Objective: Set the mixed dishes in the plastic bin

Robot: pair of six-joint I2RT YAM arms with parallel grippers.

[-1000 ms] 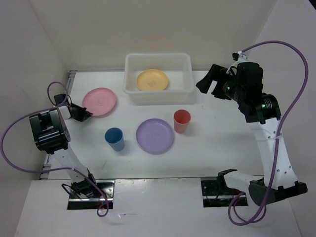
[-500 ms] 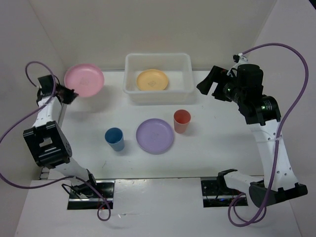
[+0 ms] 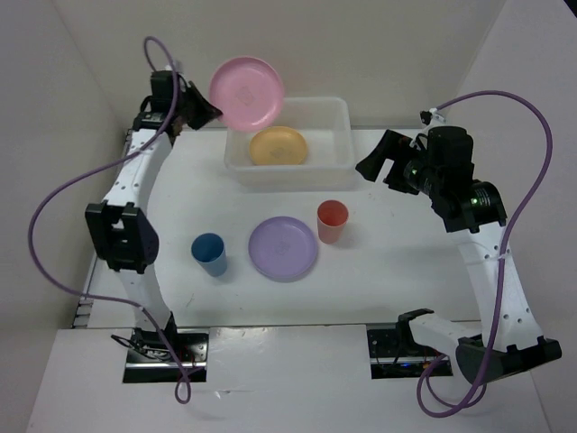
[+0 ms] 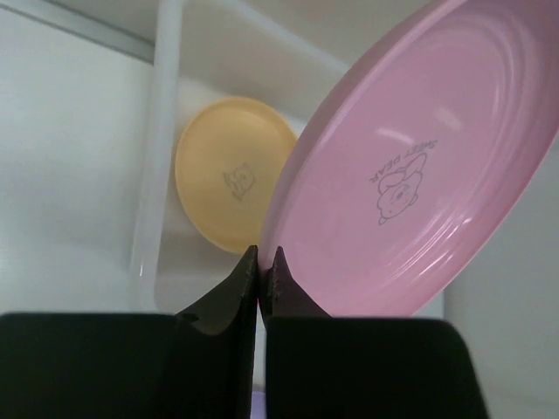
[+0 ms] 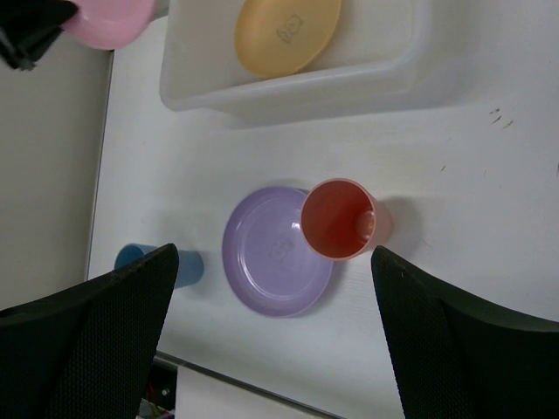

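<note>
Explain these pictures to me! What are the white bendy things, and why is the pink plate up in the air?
Those are two robot arms bolted to a white table. Each ends in a two-finger pincher called a gripper. The big picture comes from a camera up high, looking down. The other two come from small cameras on the arms' wrists, so you see the dark fingers up close. The left gripper pinches the edge of the pink plate and holds it tilted in the air by the plastic bin. A yellow plate already lies inside the bin. The right gripper is open and holds nothing. On the table wait a purple plate, a red cup and a blue cup. The job is putting all the dishes into the bin.
</note>
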